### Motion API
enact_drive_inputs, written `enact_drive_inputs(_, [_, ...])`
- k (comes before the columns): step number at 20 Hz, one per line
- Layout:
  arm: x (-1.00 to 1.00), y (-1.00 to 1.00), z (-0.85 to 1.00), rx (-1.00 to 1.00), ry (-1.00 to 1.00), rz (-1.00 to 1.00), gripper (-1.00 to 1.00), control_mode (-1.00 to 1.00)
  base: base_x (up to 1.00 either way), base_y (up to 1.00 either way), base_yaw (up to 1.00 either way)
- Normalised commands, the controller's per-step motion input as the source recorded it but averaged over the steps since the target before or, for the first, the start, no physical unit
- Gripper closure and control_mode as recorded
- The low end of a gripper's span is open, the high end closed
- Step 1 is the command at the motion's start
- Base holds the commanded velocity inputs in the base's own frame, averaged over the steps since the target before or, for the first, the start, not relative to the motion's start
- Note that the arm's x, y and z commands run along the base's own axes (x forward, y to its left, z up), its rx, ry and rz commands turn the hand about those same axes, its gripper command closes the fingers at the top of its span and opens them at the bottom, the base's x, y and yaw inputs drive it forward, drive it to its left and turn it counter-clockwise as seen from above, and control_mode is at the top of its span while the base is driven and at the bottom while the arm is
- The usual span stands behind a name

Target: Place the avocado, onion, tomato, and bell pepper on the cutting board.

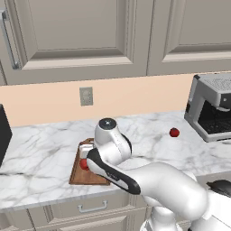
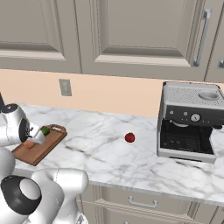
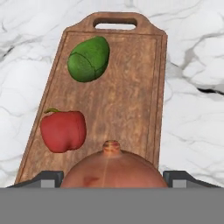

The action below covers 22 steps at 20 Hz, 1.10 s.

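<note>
In the hand view the brown cutting board (image 3: 127,83) lies below me, its handle at the top. The green avocado (image 3: 89,59) lies on it near the handle, and the red bell pepper (image 3: 63,130) sits by its left rim. My gripper (image 3: 113,177) is shut on the brown onion (image 3: 113,168), held low over the board's near end. From the base the board (image 1: 85,178) shows partly behind my arm, with the pepper (image 1: 83,164) on it. The avocado (image 2: 45,131) and onion (image 2: 29,143) peek out beside my hand. The red tomato (image 1: 174,132) (image 2: 129,138) rests on the marble counter, right of the board.
A grey coffee machine (image 2: 190,120) stands at the counter's right end. A wall outlet (image 1: 86,96) sits above the board, with cabinets overhead. A dark appliance edge (image 1: 3,133) shows at the far left.
</note>
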Motion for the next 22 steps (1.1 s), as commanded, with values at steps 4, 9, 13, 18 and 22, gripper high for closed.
enact_drive_inputs(4, [-0.20, -0.19, 0.00, 0.00, -0.02, 0.00, 1.00, -1.00, 0.00, 0.00, 0.00])
enact_drive_inputs(9, [-0.04, -0.09, -0.02, 0.00, -0.01, 0.00, 1.00, -1.00, 0.00, 0.00, 0.00])
enact_drive_inputs(13, [0.01, 0.00, -0.11, 0.01, -0.02, 0.00, 1.00, -1.00, 0.00, 0.00, 0.00])
enact_drive_inputs(18, [0.00, 0.05, -0.19, 0.00, 0.00, 0.00, 1.00, -1.00, 0.00, 0.00, 0.00])
enact_drive_inputs(22, [0.04, 0.09, -0.17, 0.00, 0.00, 0.00, 1.00, -1.00, 0.00, 0.00, 0.00])
